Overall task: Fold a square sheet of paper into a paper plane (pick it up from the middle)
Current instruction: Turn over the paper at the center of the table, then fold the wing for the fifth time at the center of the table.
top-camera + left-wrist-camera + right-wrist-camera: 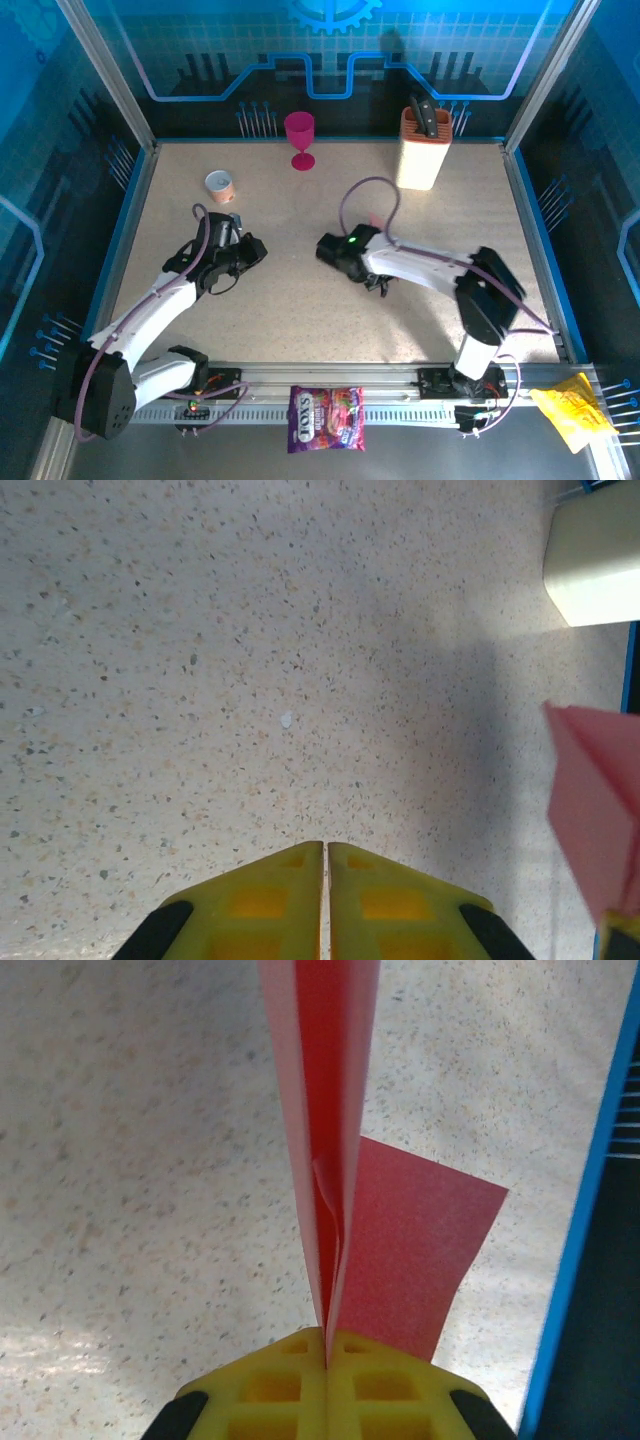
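Observation:
The paper plane [420, 1240] is salmon-pink paper folded along a centre crease, standing on edge with one wing spread to the right. My right gripper [326, 1345] is shut on its crease at the lower end. From above, a bit of the pink paper [375, 221] shows just beyond the right gripper [370, 234], mid-table. In the left wrist view the paper [595, 810] sits at the right edge. My left gripper [325, 848] hovers over bare table, jaws together with a hairline slit and nothing between them. From above, the left gripper [252, 250] is well left of the paper.
A cream knife block [424, 150] stands at the back right and also shows as the knife block [595, 560]. A magenta goblet [299, 138] is at the back, and a small round cup [220, 185] at the left. A candy bag [326, 418] and yellow wrapper [575, 415] lie off the front rail.

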`<state>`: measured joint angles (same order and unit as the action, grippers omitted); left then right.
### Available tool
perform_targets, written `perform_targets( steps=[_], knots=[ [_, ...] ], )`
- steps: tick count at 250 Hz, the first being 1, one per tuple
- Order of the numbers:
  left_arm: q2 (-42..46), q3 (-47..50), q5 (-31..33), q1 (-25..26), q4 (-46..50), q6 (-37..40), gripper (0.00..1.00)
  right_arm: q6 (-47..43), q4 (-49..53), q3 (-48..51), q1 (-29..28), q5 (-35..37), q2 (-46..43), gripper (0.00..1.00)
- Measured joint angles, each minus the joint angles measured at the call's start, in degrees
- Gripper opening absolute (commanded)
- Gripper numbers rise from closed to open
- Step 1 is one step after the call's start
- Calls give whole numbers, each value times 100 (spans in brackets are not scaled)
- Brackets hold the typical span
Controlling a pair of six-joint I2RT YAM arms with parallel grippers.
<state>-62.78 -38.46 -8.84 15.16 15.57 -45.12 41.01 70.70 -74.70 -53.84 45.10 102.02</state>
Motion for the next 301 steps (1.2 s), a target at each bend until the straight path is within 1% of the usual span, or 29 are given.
perform_targets(
  steps=[5, 10, 22, 29, 45, 57, 80, 100, 119, 145, 163, 182, 202, 234, 269, 301],
  knots=[
    [9, 0, -2, -13, 9, 0, 12, 63, 48, -63, -120, -7, 157, 3],
    [11, 0, 0, -26, 20, 0, 12, 111, 94, -125, -214, 17, 297, 8],
    [11, 0, -2, -44, 50, -2, 12, 229, 164, -330, -507, -35, 682, 30],
    [11, 0, -2, -46, 68, -2, 12, 271, 170, -472, -658, -72, 898, 39],
    [11, 0, -7, -48, 68, -2, 12, 267, 125, -793, -944, -221, 1285, 54],
    [7, 0, -24, -48, 66, -4, 12, 227, 63, -1019, -1128, -367, 1473, 60],
    [-33, 0, -61, -48, 66, -2, 13, 129, -122, -1193, -1246, -621, 1449, 62],
    [-98, -2, -109, -48, 66, 4, 14, -85, -433, -1043, -1091, -960, 1064, 62],
    [-160, -2, -173, -48, 66, 9, 14, -256, -804, -723, -726, -1419, 372, 62],
    [-219, -15, -216, 87, 46, 7, 15, -468, -1335, -238, 66, -2065, -726, 62],
    [-295, -116, -157, 439, 44, -2, 15, -579, -1663, 76, 636, -2481, -1300, 62],
    [-459, -280, -66, 1029, -85, -131, 16, -704, -2009, 450, 1244, -2975, -1703, 62],
    [-743, -476, 31, 1661, -334, -330, 16, -822, -2295, 866, 1869, -3493, -1923, 62],
    [-1580, -887, 197, 2614, -866, -754, 17, -914, -2658, 1473, 2824, -4140, -2151, 62],
    [-2719, -1453, 304, 3355, -1408, -1126, 17, -916, -2953, 1998, 3462, -4706, -2507, 61],
    [-3615, -1967, 306, 3709, -1746, -1351, 17, -920, -3123, 2308, 3703, -4999, -2771, 62]
  ],
)
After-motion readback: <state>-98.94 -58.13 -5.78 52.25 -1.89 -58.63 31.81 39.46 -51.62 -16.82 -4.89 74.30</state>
